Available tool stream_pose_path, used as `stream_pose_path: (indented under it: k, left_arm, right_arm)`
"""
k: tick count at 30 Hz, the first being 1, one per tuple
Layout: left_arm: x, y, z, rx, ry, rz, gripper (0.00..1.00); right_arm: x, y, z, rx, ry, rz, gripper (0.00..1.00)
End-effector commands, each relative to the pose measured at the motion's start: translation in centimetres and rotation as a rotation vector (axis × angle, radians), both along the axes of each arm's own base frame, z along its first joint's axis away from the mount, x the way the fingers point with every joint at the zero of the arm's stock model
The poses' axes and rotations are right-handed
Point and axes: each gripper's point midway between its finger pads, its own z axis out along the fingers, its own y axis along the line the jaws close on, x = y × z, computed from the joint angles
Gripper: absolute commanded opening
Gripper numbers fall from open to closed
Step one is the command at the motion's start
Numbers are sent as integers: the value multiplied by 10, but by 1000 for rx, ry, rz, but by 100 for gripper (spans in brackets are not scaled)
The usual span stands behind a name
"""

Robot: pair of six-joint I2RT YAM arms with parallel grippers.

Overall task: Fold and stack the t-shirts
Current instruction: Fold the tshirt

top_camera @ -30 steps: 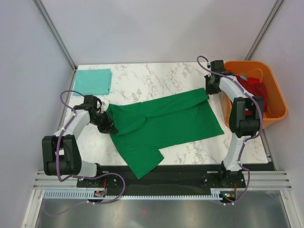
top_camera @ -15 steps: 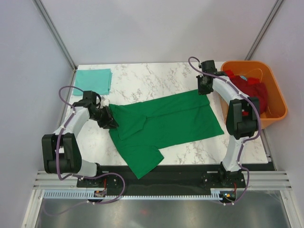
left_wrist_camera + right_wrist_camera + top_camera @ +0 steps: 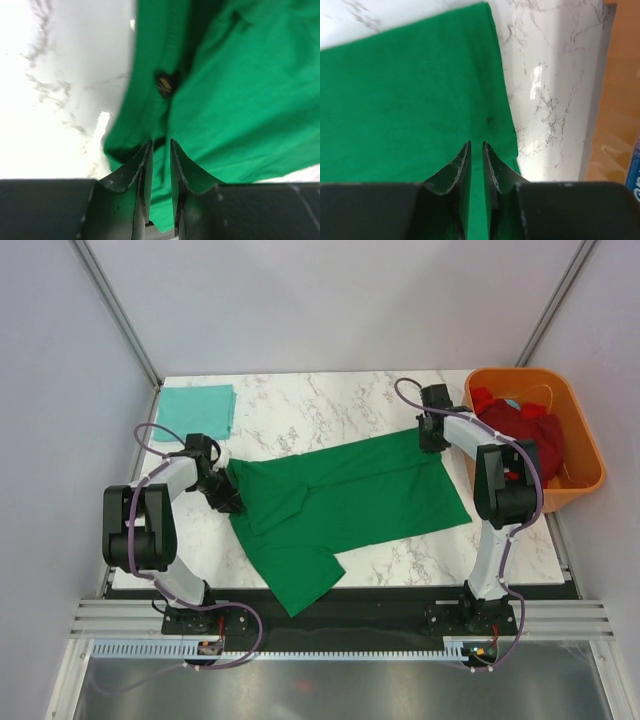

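A dark green t-shirt [image 3: 350, 495] lies spread across the marble table [image 3: 330, 405], with one sleeve toward the near edge. My left gripper [image 3: 228, 502] is at its left edge by the collar, jaws slightly open just above the green cloth. My right gripper [image 3: 430, 440] is at the shirt's far right corner, jaws almost closed just above the cloth [image 3: 476, 144]. A folded pale teal t-shirt [image 3: 197, 410] lies at the far left corner. Dark red t-shirts [image 3: 525, 425] lie crumpled in the tub.
An orange plastic tub [image 3: 585, 475] stands at the right edge of the table, just right of my right arm. The shirt's collar label [image 3: 165, 85] shows in the left wrist view. Bare marble [image 3: 545, 90] lies between the shirt's corner and the tub.
My right gripper has moved down a little, and the shirt's far right corner has stayed in place. My left gripper stays over the shirt's left edge while its arm has swung.
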Motion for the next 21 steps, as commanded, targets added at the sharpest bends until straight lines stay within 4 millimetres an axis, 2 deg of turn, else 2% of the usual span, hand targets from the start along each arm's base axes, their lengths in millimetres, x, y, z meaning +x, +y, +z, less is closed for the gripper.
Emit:
stream_pose_path:
  k: [1,7,12,14,16,17,18,20,21]
  left_arm:
    - [8,16,-15,91,5,45,27]
    - [21,26,-24,153,22,45,26]
    - [24,33,-32,197,43,47,26]
    - [29,30,-29,184,34,38,26]
    - [34,28,-19,173,7,32,26]
    - [38,29,-8,174,-30,35,27]
    - [39,28,0,174,-52,31,28]
    - [42,28,20,174,-106,29,29]
    - [45,28,28,175,-129,20,30]
  right_arm:
    - [4,-17,-12,-81,-22,-50,22]
    - [-2,-28,-22,-134,-18,-85,21]
    - [0,-35,-18,-169,-37,-118,21]
    - [1,-34,-14,-161,-47,-119,21]
    - [2,-26,3,-138,-80,-115,22]
    - [2,-22,10,-126,-95,-113,23]
    - [4,-14,28,-105,-135,-98,25]
    - [3,0,44,-55,-162,-75,26]
    - [4,10,61,-25,-194,-57,27]
